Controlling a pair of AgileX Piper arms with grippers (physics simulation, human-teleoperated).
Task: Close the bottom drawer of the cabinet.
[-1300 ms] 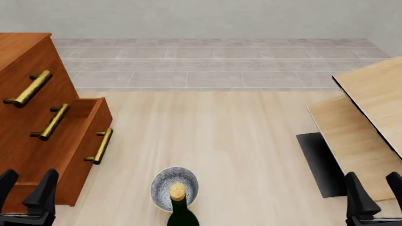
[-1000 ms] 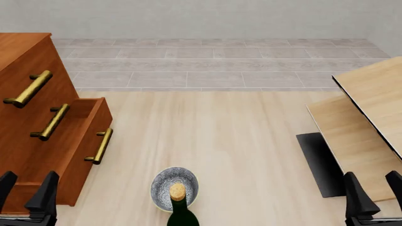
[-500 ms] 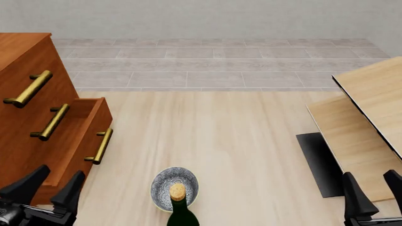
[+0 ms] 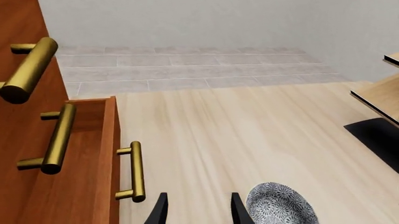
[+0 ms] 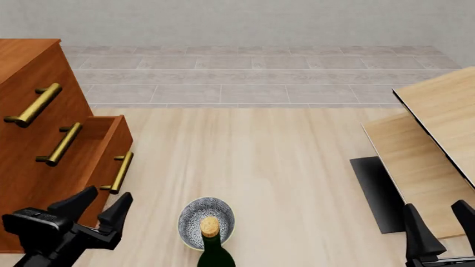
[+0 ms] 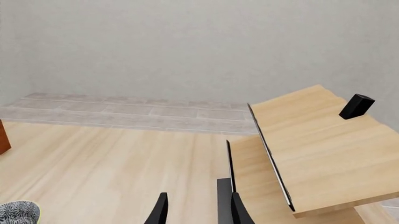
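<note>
front view: one cabinet (image 5: 22, 72), three brass handles, bottom drawer (image 5: 89, 161) out; both end effectors spread, empty.

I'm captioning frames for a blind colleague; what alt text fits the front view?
The cabinet stands at left with its bottom drawer pulled out, and the open left tool sits just in front of it. A patterned bowl and a corked bottle are at center; the right tool is idle.

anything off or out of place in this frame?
Yes: the bottom drawer of the cabinet stands pulled out while the two drawers above sit flush. The left hand is open beside its front, not touching. On the right, a pale wood rack stands, its slabs sloping.
</note>
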